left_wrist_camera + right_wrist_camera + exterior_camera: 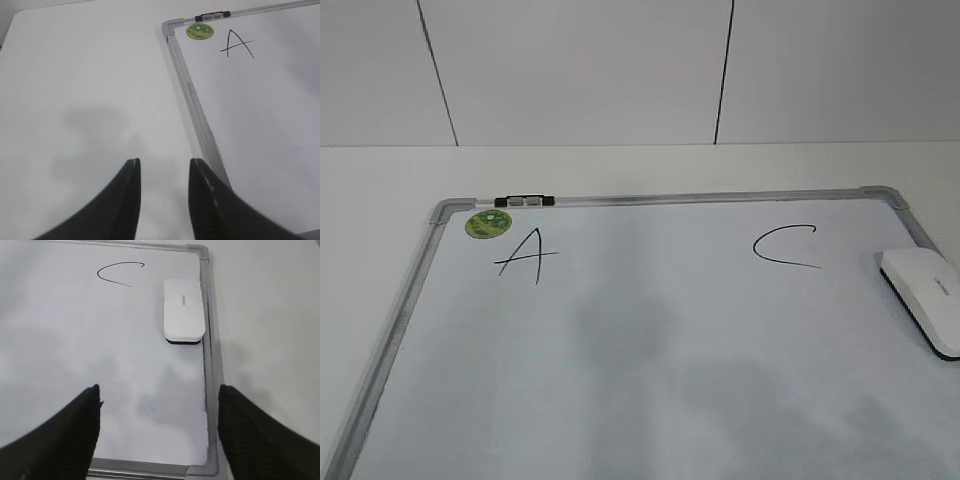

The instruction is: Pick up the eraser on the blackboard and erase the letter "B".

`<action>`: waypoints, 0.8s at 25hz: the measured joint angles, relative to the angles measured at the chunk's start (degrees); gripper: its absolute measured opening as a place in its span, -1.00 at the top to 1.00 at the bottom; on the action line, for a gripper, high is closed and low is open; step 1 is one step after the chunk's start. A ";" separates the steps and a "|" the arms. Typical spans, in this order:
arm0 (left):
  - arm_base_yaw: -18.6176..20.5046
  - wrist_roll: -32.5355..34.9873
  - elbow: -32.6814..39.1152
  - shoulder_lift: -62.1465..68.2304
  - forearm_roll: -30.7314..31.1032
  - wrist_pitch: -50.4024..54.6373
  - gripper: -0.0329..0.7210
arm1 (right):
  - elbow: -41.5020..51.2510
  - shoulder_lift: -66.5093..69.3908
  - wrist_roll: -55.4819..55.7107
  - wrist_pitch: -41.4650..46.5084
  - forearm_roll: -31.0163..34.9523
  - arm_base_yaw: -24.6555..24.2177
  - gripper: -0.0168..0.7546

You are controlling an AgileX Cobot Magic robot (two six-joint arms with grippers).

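Open right jaws short of the white, black-bottomed eraser (184,311).

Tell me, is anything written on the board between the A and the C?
No. In the exterior view, the blackboard between the A and the C is bare; no B shows.

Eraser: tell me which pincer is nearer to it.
Right. The right pincer hangs open over the board's right side, the eraser just ahead. The left pincer is off the board's left edge.
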 joint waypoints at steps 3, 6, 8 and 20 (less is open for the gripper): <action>0.00 0.00 0.00 0.00 0.00 -0.23 0.27 | 0.00 0.00 -0.10 0.00 0.00 0.00 -0.56; 0.00 0.00 0.00 0.00 -0.05 -0.23 0.27 | 0.00 0.00 -0.10 -0.05 0.00 0.00 -0.56; 0.00 0.00 0.00 0.00 -0.05 -0.23 0.27 | 0.00 0.00 -0.10 -0.05 0.00 0.00 -0.56; 0.00 0.00 0.00 0.00 -0.05 -0.23 0.27 | 0.00 0.00 -0.10 -0.14 0.00 0.00 -0.56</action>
